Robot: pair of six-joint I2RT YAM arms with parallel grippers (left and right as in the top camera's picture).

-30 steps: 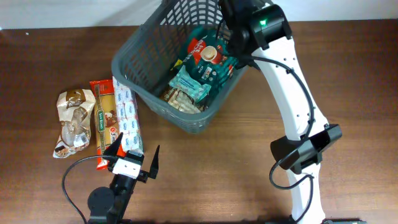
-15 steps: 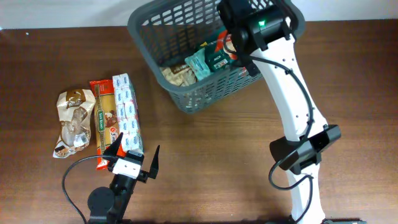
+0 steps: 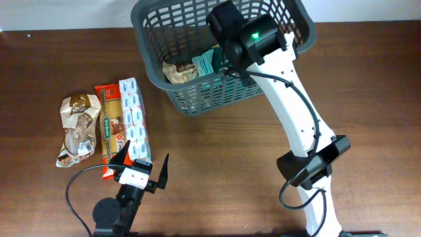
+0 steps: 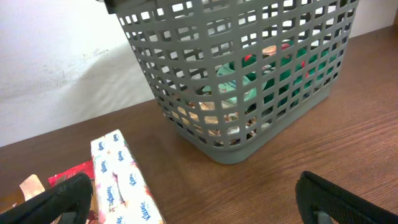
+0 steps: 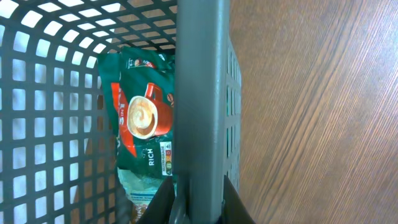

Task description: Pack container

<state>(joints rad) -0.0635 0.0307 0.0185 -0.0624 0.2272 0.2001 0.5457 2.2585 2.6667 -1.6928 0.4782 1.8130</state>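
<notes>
Shifted up from the earlier overhead frame, the container [image 3: 197, 99] now sits at top centre, turned more square to the frame. Only the right wrist view shows the right hand [image 5: 198, 208] clenched on its rim, with a green coffee packet [image 5: 140, 118] inside. The left hand [image 3: 143, 162] gapes released at lower left, well apart.

Dark brown wooden table [image 3: 217, 168] bears three packets side by side at its left: a crumpled brown bag [image 3: 77, 128] outermost, a long red pasta packet [image 3: 109, 131] against it, then a white-and-blue tissue pack [image 3: 133, 122] alongside. White wall [image 4: 56, 56] behind the table.
</notes>
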